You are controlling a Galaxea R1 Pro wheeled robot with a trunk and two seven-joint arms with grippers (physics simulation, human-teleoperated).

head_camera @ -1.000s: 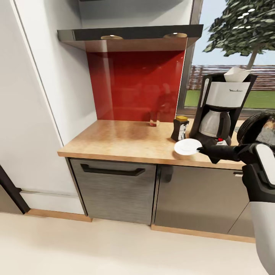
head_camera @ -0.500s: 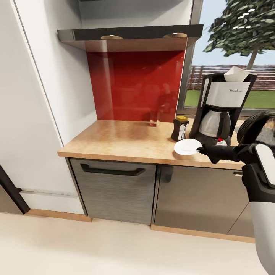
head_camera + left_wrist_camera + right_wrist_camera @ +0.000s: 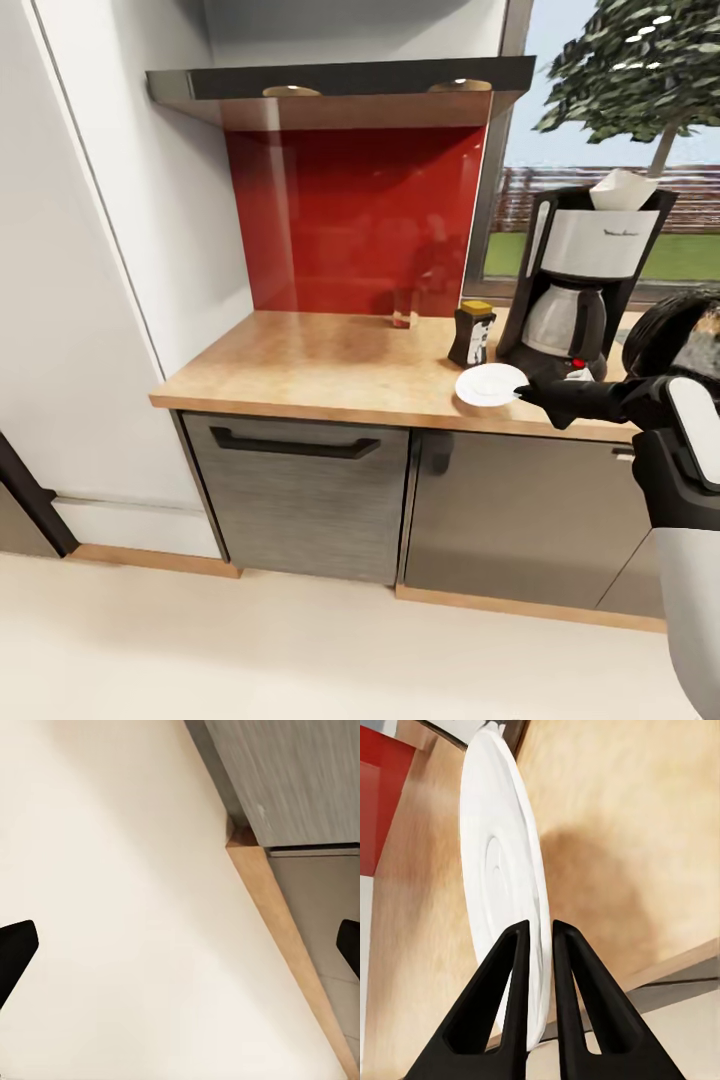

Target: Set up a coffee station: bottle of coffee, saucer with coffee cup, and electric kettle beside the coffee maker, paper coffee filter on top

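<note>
White saucer (image 3: 491,385): your right gripper (image 3: 527,393) pinches its rim between narrow fingers (image 3: 521,975), near the table's (image 3: 330,365) front edge, just beside the coffee maker (image 3: 580,290).
Paper coffee filter (image 3: 621,190): sits on top of the machine.
Bottle of coffee (image 3: 472,335): stands beside the machine.
Left fingers (image 3: 15,952): spread wide over the floor (image 3: 127,915), only tips in view.
Kettle: you cannot make it out behind your right arm.
</note>
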